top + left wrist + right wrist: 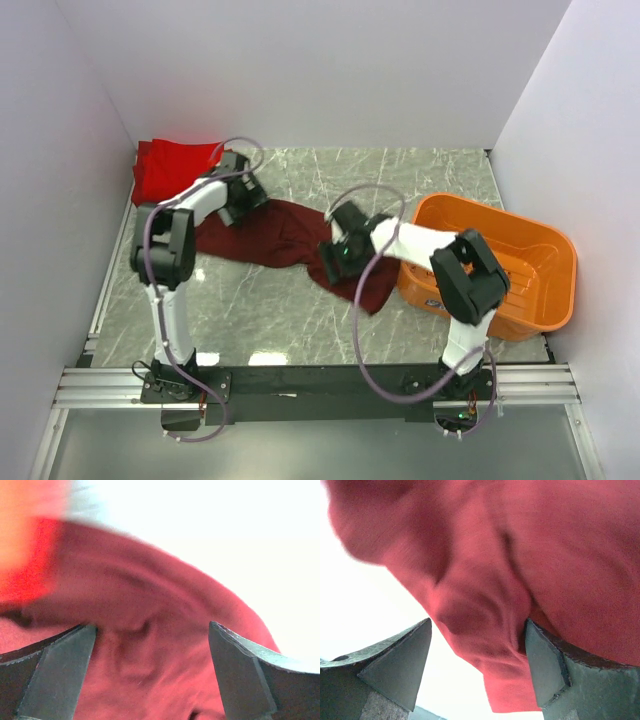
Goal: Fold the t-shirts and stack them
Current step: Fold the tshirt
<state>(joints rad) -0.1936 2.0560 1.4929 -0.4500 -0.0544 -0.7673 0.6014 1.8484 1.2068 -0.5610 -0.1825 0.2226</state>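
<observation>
My left gripper (152,630): jaws spread wide, over the left end of the maroon t-shirt (275,235) | my right gripper (477,625): jaws apart, a fold of that shirt's right end between them | maroon shirt: crumpled across mid-table, right end just beside the orange basket (500,215) | bright red t-shirt (165,168): far left corner.

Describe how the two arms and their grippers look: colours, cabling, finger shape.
The left arm and right arm both have white tubular links joined by chunky black joint housings. A grey-mauve cable loops loosely along each. The left gripper and right gripper each carry two dark grey, wedge-shaped fingers with flat matte faces. No markings or sleeves are visible.
</observation>
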